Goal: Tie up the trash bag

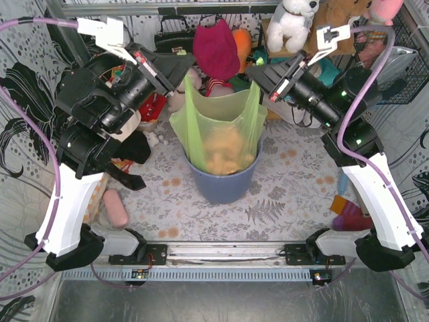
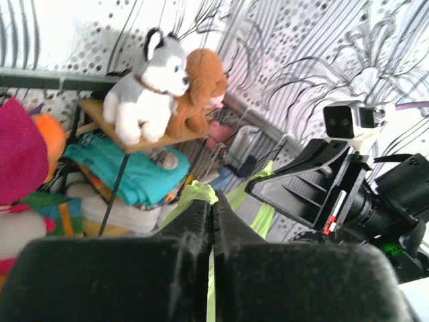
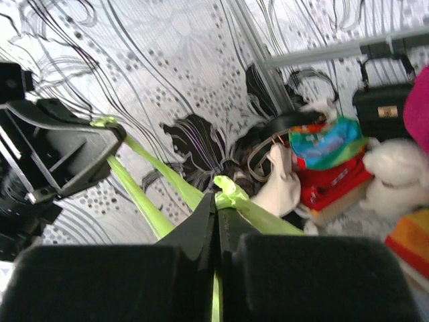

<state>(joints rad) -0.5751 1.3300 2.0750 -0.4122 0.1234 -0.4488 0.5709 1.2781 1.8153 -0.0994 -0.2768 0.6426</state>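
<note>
Two wrist views show me left fingers (image 2: 191, 227) and right fingers (image 3: 198, 227) clamped on the trash bag (image 1: 218, 115); only overhead shows it seated in the bin (image 1: 221, 188).

walls: white panels with black flower-and-dot print (image 3: 167, 67) | tabletop: pale cloth with grey fern print and orange spots (image 1: 288, 194) | furniture: thin wooden shelf on black metal legs (image 2: 94, 113) | light: bright, even
</note>
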